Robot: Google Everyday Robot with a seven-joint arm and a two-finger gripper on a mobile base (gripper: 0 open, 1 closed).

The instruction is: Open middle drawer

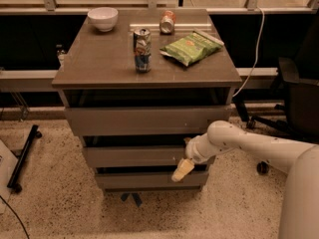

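Note:
The middle drawer (pixel 134 156) is the grey-brown flat front between the taller top front (pixel 144 120) and the bottom front (pixel 144 179) of the cabinet. It stands out only slightly, with a dark gap above it. My gripper (pixel 185 158) is at the right end of the middle drawer front, reaching in from the right on the white arm (pixel 249 146). Its beige tip hangs down over the gap to the bottom drawer. The drawer's interior is hidden.
On the cabinet top (pixel 99 59) stand a white bowl (pixel 103 18), an upright can (pixel 142 49), a tipped can (pixel 167 22) and a green chip bag (pixel 191 47). A black office chair (pixel 299 101) is at the right. A black stand base (pixel 22 158) lies on the floor at the left.

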